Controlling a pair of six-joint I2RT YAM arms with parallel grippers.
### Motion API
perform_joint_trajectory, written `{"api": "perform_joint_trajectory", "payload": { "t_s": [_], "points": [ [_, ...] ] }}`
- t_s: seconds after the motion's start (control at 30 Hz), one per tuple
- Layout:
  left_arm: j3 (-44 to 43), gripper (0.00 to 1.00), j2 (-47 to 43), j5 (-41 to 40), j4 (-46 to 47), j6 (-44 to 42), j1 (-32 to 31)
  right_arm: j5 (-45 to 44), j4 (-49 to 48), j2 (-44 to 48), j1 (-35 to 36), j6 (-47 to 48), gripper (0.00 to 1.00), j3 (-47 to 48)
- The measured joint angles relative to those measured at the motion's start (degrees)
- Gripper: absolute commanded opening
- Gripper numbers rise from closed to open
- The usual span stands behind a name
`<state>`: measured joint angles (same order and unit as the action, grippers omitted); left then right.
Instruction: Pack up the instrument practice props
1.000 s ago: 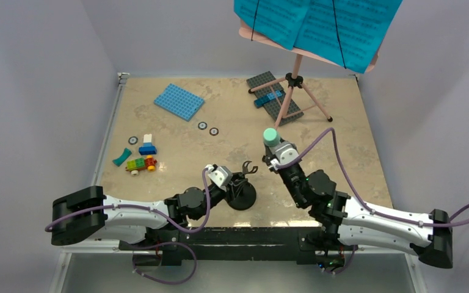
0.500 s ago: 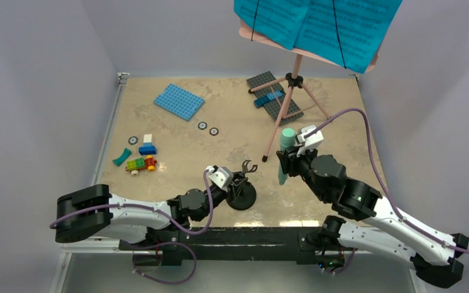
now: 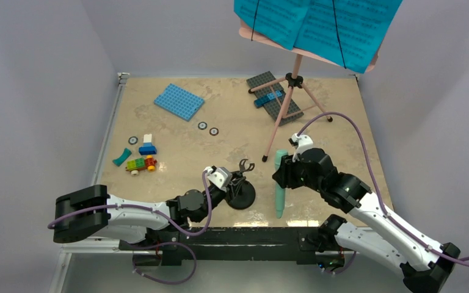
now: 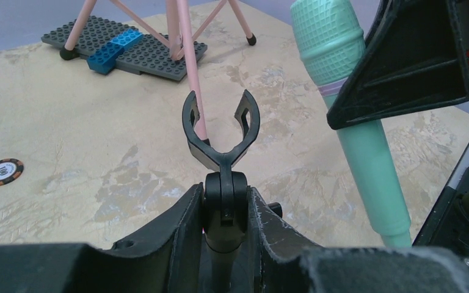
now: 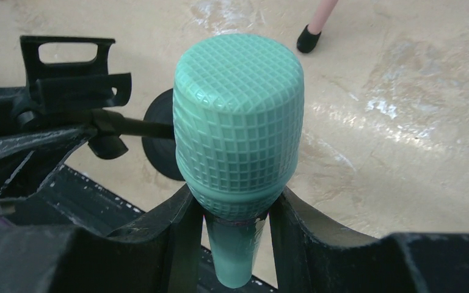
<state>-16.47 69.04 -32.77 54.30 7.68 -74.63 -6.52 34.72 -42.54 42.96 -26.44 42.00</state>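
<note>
The mint-green toy microphone [image 3: 279,194] hangs near the front middle of the desk [image 3: 177,146], just beside the black mic stand [image 3: 242,194]. Its long axis slants strongly, gridded head up and toward the back, handle tip lower and toward the front. The right claw [image 3: 284,173] is partly closed around its neck, just below the head. The left claw [image 3: 228,182] pinches the stand's stem under the forked clip [image 4: 220,131]. A second ago the microphone sat farther back, head facing the overhead camera; now its handle shows full length
</note>
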Motion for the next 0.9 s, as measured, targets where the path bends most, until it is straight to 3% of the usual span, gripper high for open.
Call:
{"api": "perform_joint_trajectory", "payload": {
  "t_s": [0.2,0.33,0.37,0.4,0.7,0.9],
  "points": [
    [0.2,0.48,-1.2,0.4,-1.2,0.1,0.0,3.6,0.5,0.3,0.0,-1.9,0.0,-0.3],
    [-0.1,0.64,-2.7,0.9,-5.3,0.5,0.0,4.8,0.5,0.3,0.0,-2.6,0.0,-0.4],
    [-0.3,0.85,-3.1,0.9,-6.2,0.7,0.0,4.9,0.5,0.5,0.0,-2.7,0.0,-0.4],
    [-0.6,0.98,-3.5,0.8,-7.3,0.8,0.0,5.0,0.5,0.6,0.0,-2.8,0.0,-0.4],
    [-1.0,1.0,-11.8,0.3,-17.2,1.2,0.2,5.8,1.1,2.2,0.0,-3.0,0.0,-0.3],
    [-2.4,1.0,-28.1,-0.9,-27.3,2.7,0.2,8.1,2.1,3.2,0.0,-2.6,0.0,1.1]
  ]
}}
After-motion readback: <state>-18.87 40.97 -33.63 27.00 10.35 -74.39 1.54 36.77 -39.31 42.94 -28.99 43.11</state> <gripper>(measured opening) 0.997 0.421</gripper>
